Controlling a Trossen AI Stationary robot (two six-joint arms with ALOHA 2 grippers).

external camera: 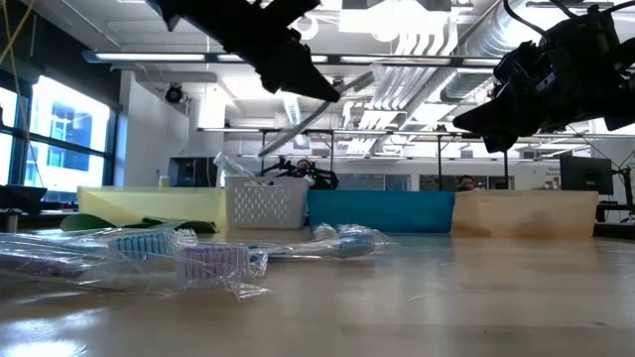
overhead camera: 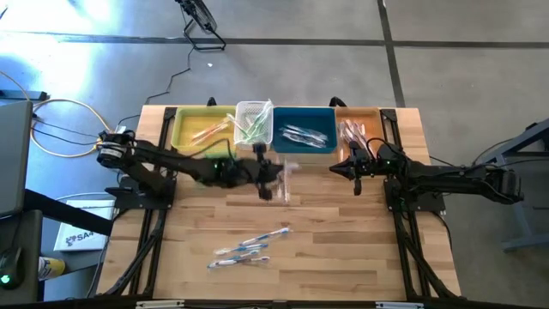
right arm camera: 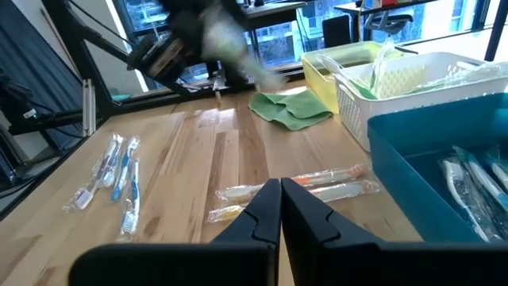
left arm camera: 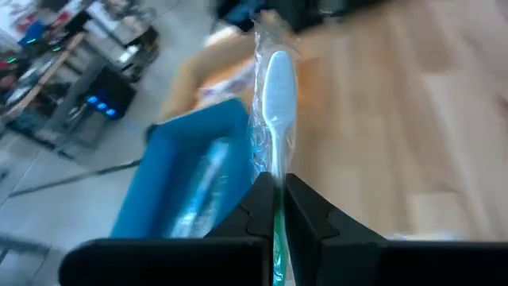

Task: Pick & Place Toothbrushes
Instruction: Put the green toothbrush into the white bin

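Observation:
My left gripper (overhead camera: 264,182) hovers above the table's middle, just near of the bins, shut on a green-handled toothbrush (left arm camera: 274,87) in a clear wrapper. The low view shows that toothbrush (external camera: 303,127) slanting down from the raised gripper (external camera: 298,74). My right gripper (right arm camera: 280,199) is shut and empty, raised near the tan bin (overhead camera: 360,129). Several blue-white toothbrushes (overhead camera: 247,249) lie flat near the table's near edge. Two orange-yellow toothbrushes (right arm camera: 298,189) lie on the wood ahead of my right gripper. My left gripper pinches the toothbrush by its green handle (left arm camera: 278,218) between the two fingers. The white head end (left arm camera: 276,75) and its crinkled wrapper stick out well beyond the fingertips. The toothbrush is lifted clear of the table.
Four bins line the far edge: yellow (overhead camera: 202,127), a white basket (overhead camera: 255,120) with green brushes, blue (overhead camera: 304,130) with blue-white brushes, and the tan bin with pink-red ones. A folded green cloth (right arm camera: 290,110) lies before the yellow bin. Bare wood lies at the table's right half.

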